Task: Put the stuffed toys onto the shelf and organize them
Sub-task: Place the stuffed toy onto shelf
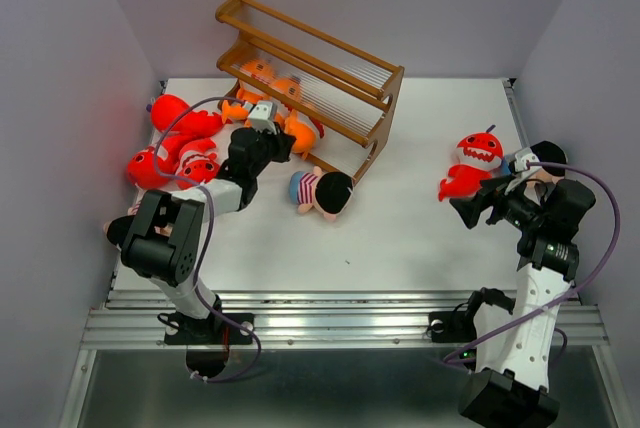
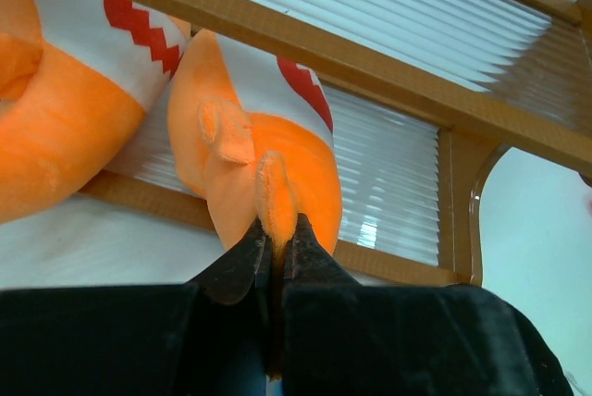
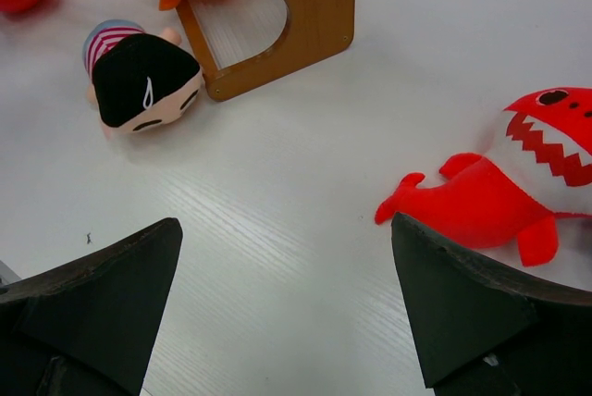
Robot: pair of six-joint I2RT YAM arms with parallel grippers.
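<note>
The brown wooden shelf stands at the back of the table. Orange sharks lie on its lowest tier. My left gripper is shut on the tail fin of one orange shark, which leans against the bottom rail beside another orange shark. In the top view that gripper sits at the shelf's front left. My right gripper hangs open over bare table, with a red shark just off its right finger. A striped-shirt doll lies face down near the shelf's side panel.
Several red sharks are piled at the table's left edge, beside my left arm. The red shark on the right sits just beyond my right gripper. Grey walls close in the table on three sides.
</note>
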